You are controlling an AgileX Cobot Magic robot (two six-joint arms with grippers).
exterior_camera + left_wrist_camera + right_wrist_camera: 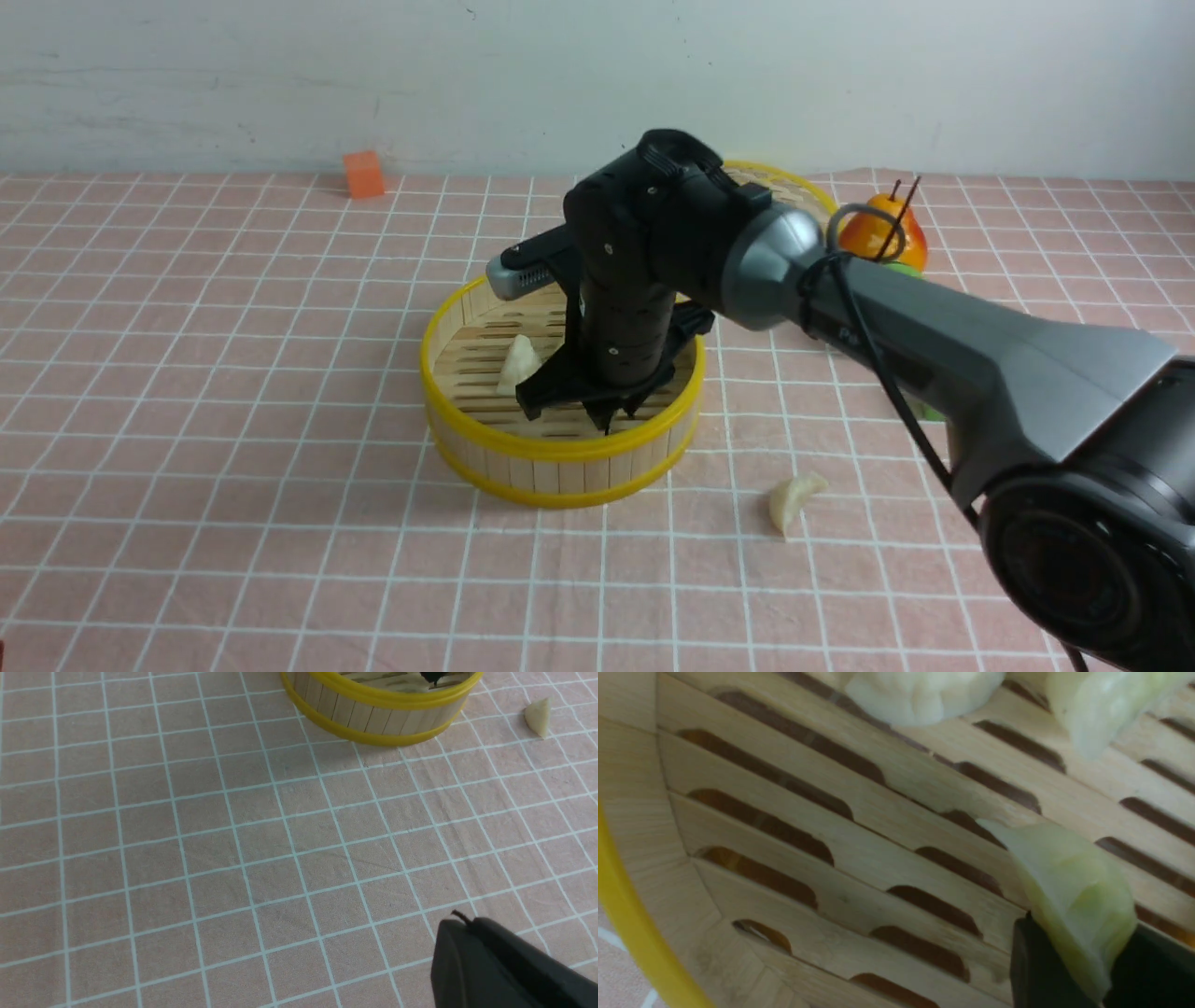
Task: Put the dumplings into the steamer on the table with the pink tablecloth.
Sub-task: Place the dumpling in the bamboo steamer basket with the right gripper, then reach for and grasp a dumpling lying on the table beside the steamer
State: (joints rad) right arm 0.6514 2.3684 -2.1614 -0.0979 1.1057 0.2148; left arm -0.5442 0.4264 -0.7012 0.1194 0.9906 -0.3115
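Observation:
The steamer (560, 450), a round bamboo basket with yellow rims, stands mid-table on the pink tablecloth (233, 373). My right gripper (583, 411) reaches down inside it, just above the slatted floor. In the right wrist view the gripper (1087, 956) is shut on a pale green dumpling (1069, 891). Two more dumplings (924, 693) (1101, 704) lie on the slats; one (519, 362) also shows in the front view. Another dumpling (794, 499) (537, 715) lies on the cloth to the right of the steamer (373, 716). My left gripper (460, 926) is shut and empty over bare cloth, nearer than the steamer.
A woven yellow-rimmed lid (794, 187) sits behind the right arm. An orange fruit with dark stems (882, 238) stands at the back right, something green (901, 271) beside it. A small orange cube (363, 174) rests by the back wall on the left.

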